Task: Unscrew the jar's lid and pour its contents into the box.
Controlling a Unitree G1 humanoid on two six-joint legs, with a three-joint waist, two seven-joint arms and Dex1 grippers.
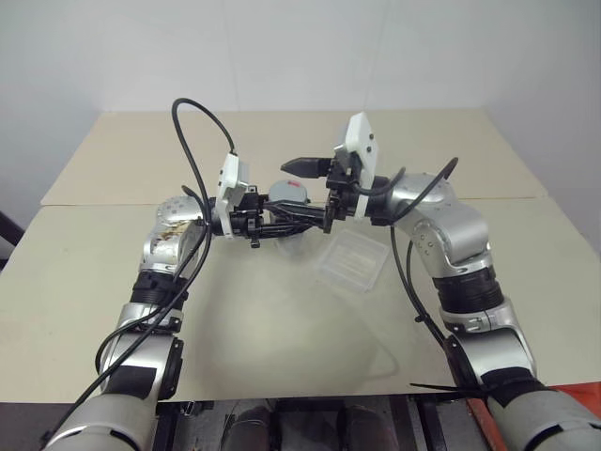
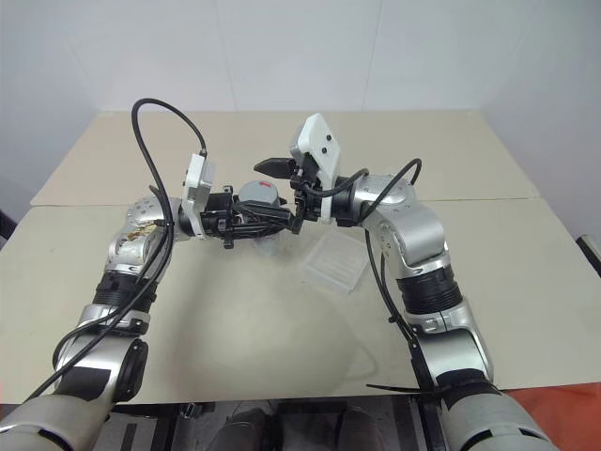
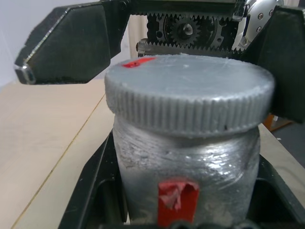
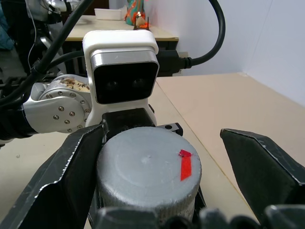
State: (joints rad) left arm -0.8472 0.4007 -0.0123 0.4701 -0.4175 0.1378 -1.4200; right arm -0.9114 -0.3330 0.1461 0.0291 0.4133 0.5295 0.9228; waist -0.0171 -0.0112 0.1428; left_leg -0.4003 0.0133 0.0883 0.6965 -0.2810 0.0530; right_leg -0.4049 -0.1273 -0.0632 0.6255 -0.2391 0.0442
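Item: small clear cylindrical jar [image 3: 190, 186] with red marking, ribbed grey round lid [image 3: 188, 95] on. We hold it clamped in our left gripper [image 1: 282, 218], above the beige desk [image 1: 282, 319], mid-desk. Right gripper [image 4: 157, 167]: fingers spread, flanking the lid; contact seemingly not made. Step: unscrewing, at the outset. Next: close on lid, twist. Shallow clear rectangular plastic box [image 1: 352, 263] waits below, just right of the desk's centre.

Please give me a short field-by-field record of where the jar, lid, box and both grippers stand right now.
jar: held above the table, gripped by the left gripper
lid: still on the jar, red mark on top
right gripper: open, fingers either side of the lid
box: on the table, beside the grippers
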